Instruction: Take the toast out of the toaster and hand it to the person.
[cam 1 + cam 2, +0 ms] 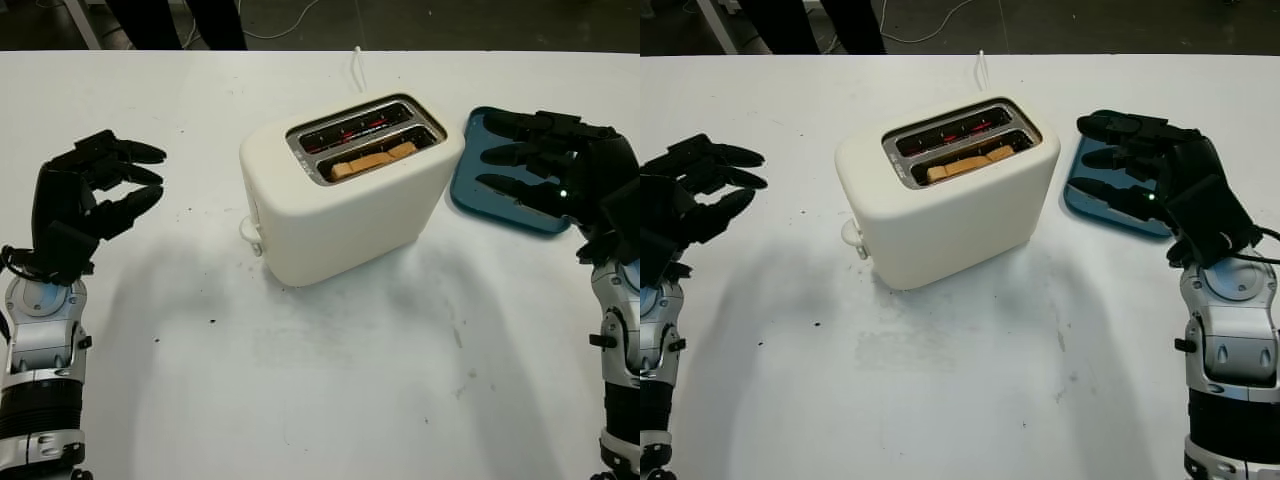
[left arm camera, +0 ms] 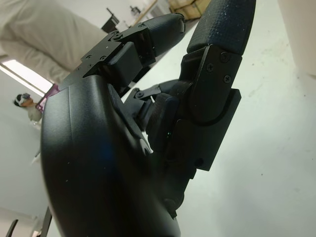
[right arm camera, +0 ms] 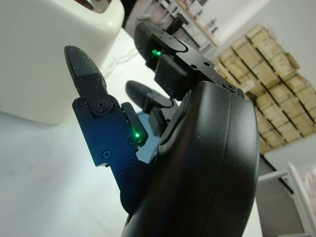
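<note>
Toast (image 1: 372, 160) sits in rounded, smooth cream toaster (image 1: 345, 200)

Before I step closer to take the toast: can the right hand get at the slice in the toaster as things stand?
No, not yet. The right hand is open beside the toaster, over the blue tray, but the toast is still sunk down in the near slot with the heater glowing.
</note>
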`<state>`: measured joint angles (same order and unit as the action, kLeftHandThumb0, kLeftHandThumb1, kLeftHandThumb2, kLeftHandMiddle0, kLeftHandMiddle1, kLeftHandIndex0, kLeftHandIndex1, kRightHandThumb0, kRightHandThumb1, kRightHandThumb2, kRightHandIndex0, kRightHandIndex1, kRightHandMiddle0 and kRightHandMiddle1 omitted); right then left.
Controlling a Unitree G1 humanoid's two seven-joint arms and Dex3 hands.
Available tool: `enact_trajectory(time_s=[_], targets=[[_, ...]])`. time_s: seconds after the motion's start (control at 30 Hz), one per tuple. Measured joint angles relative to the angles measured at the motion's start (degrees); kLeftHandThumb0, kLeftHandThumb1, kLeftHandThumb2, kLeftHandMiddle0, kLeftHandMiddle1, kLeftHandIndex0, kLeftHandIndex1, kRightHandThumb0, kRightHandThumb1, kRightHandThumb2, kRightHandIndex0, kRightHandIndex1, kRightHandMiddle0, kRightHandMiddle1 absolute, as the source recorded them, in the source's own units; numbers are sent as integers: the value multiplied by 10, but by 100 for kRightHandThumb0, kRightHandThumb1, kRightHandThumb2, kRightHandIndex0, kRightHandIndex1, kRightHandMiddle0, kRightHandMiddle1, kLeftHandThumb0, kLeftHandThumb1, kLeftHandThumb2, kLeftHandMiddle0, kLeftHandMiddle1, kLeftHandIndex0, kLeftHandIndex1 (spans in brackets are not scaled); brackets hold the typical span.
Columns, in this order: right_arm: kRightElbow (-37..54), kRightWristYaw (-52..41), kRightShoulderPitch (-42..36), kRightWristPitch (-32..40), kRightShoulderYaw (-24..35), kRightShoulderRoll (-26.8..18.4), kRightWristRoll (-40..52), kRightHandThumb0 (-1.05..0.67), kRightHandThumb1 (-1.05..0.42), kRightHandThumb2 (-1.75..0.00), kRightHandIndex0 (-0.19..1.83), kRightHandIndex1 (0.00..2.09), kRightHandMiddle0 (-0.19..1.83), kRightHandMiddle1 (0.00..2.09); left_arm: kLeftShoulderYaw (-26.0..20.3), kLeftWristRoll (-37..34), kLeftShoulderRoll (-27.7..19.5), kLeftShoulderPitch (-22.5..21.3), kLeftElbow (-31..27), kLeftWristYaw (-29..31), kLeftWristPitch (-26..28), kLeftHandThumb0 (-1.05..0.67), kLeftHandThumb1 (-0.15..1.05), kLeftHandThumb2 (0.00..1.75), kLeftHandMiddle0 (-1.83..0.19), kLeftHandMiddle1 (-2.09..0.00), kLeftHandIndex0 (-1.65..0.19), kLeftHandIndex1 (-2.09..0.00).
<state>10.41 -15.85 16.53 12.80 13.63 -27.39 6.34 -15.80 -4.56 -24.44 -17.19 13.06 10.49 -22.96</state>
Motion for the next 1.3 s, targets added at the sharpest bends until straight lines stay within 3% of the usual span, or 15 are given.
enact_trajectory(time_s=[1.3], targets=[[0,0,2,4,0,0,-1,-39,-71,0,59,78,92,1,0,-8,2,0,-1,1,3,-105,92,7,-74,-100,-75,-78]])
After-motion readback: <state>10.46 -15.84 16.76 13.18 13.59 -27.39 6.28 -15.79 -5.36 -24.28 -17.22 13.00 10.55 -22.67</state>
